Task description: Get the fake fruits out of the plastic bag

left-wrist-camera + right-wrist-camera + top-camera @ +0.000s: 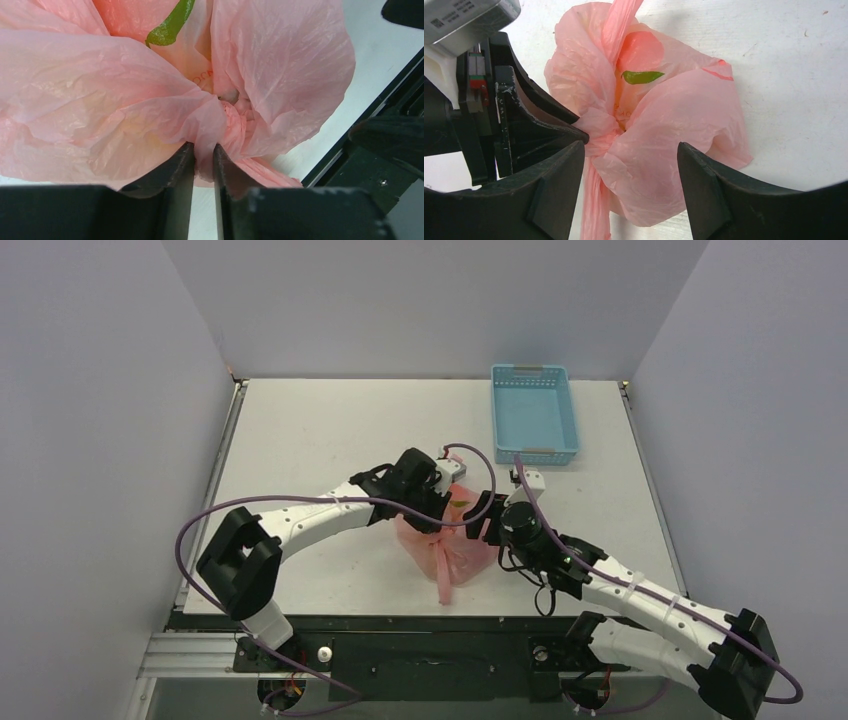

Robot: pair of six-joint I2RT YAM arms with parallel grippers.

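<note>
The pink plastic bag (445,540) lies knotted near the table's front centre, with a handle strip (443,585) trailing toward me. My left gripper (204,150) is shut on a fold of the bag (150,100) beside its knot (231,107). My right gripper (631,150) is open, its jaws on either side of the bag's near lobe (674,145) without closing on it. The left gripper's fingers (539,130) show in the right wrist view, pinching the bag at the knot. The fruits are hidden inside; only a green printed mark (642,76) and faint yellow and red tints show through.
A rigid light-blue slotted basket (534,412) stands at the back right of the table. The table's black front rail (380,130) runs just beside the bag. Grey walls enclose the table on three sides.
</note>
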